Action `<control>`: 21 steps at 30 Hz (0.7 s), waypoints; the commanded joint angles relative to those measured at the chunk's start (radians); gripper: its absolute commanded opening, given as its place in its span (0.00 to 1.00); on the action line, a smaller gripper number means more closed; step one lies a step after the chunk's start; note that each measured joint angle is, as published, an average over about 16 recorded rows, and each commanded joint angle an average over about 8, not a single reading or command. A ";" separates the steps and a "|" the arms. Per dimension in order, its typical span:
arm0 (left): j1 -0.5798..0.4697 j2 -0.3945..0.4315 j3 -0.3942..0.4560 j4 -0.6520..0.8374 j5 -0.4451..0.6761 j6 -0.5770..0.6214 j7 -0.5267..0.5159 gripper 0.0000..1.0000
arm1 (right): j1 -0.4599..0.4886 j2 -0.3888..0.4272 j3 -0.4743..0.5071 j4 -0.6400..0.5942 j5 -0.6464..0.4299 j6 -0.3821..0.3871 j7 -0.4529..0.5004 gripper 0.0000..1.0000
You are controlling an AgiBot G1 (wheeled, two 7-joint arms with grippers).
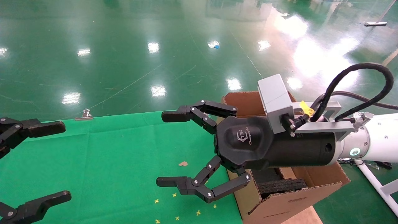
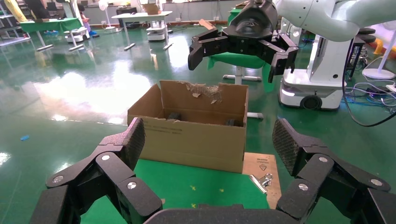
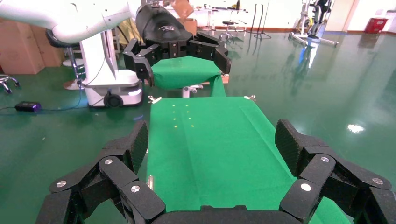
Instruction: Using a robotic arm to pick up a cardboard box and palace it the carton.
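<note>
The small cardboard box is in view. The carton (image 1: pixel 279 205) stands at the right end of the green cloth, flaps up, with black foam (image 1: pixel 279 185) inside. It also shows in the left wrist view (image 2: pixel 196 135), with a torn far edge. The robotic arm on the right is white with a black wrist. Its right gripper (image 1: pixel 166 149) is open and empty. It hovers over the cloth just left of the carton, and its wrist is above the carton. My left gripper (image 1: pixel 60 161) is open and empty at the left edge, facing the carton (image 2: pixel 210 140).
The green cloth (image 1: pixel 108 149) covers the table. It carries a small brown scrap (image 1: pixel 183 163) and yellow marks. A metal binder clip (image 1: pixel 84 115) grips the far edge, and another clip (image 2: pixel 261 179) sits near the carton. Shiny green floor surrounds the table.
</note>
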 commanded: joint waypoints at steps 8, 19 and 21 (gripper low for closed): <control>0.000 0.000 0.000 0.000 0.000 0.000 0.000 1.00 | 0.002 0.000 -0.002 -0.002 -0.001 0.001 0.001 1.00; 0.000 0.000 0.000 0.000 0.000 0.000 0.000 1.00 | 0.002 -0.001 -0.003 -0.003 -0.002 0.001 0.001 1.00; 0.000 0.000 0.000 0.000 0.000 0.000 0.000 1.00 | 0.002 -0.001 -0.003 -0.003 -0.002 0.001 0.001 1.00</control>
